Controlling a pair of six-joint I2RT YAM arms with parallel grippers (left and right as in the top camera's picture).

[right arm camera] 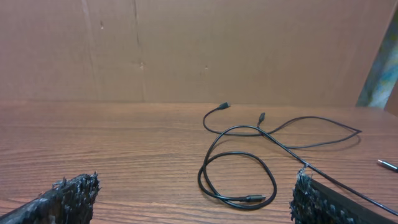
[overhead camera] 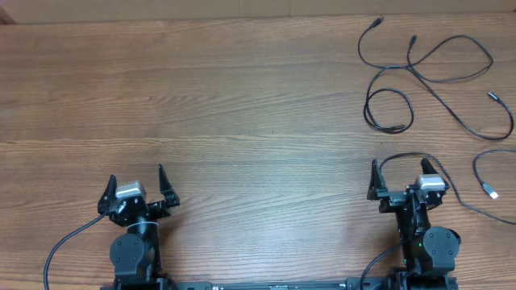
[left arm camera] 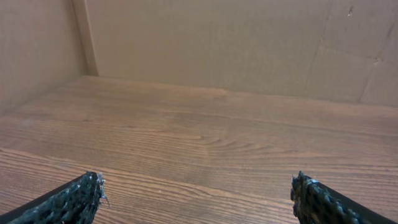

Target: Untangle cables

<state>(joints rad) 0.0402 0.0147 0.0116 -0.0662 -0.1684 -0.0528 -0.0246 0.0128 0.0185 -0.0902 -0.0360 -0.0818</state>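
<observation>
Several thin black cables lie spread out at the table's far right. One curls into a small loop (overhead camera: 387,129), another sweeps in a wide loop (overhead camera: 451,79), and a third ends in a silvery-white plug (overhead camera: 492,192). My left gripper (overhead camera: 135,176) rests open at the near left, far from them, with bare wood between its fingers (left arm camera: 196,190). Below the cables, my right gripper (overhead camera: 401,167) is open and holds nothing. In the right wrist view the small loop's plug end (right arm camera: 250,199) lies just ahead, between the fingers (right arm camera: 194,190). A straight cable run (right arm camera: 348,190) passes the right fingertip.
A brown cardboard wall (left arm camera: 211,43) backs the wooden table (overhead camera: 242,105) on the far side and the left. A thin black cord (overhead camera: 468,205) lies on the table beneath my right gripper and runs toward the right edge.
</observation>
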